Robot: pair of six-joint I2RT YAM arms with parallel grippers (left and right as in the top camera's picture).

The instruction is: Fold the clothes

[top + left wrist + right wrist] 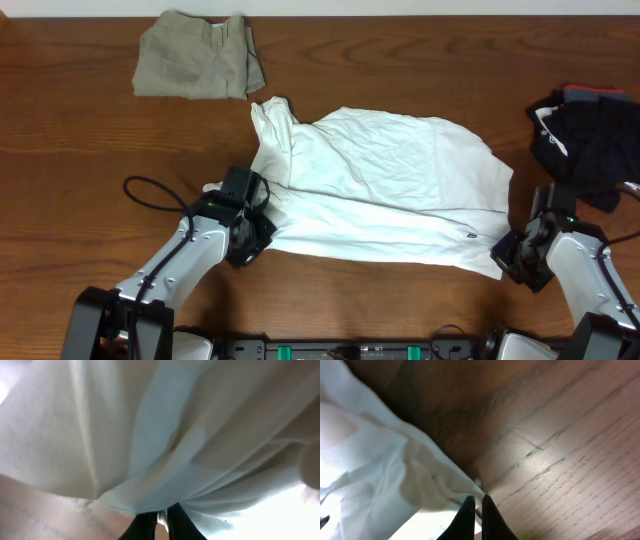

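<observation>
**Both grippers pinched on the T-shirt's near edge, straightening in hand**

- The left gripper (258, 230) has its jaws narrow, with white cloth nipped between the fingertips (176, 522). Fabric drapes right over the left wrist camera.
- The right gripper (505, 255) also has its jaws nearly together, holding a thin corner of the T-shirt (390, 190) at the tips. Bare table (570, 460) lies just beyond that corner.
- The T-shirt lies between the two grippers and spreads ahead of both. It is rumpled, with a sleeve poking out ahead of the left gripper.
- Judgement: the step is drawing the near edge back toward me to straighten it.
- To do it well:
  - Draw both corners back together at the same height.
  - Hold the edge taut between the grippers so that it doesn't sag or bunch.
  - Lay it down straight before letting go.
- The right gripper's bite looks shallow, so it could slip under tension. Pull gently on that side.
- Count:
  - One white T-shirt.
  - One pair of khaki trousers (195, 68), well ahead of the left gripper and apart from the T-shirt.
  - One black bundle (590, 135), ahead of the right gripper, close but not touching the T-shirt.
  - That makes three garments and two grippers.
- A small dark mark is visible on the T-shirt from above.
</observation>
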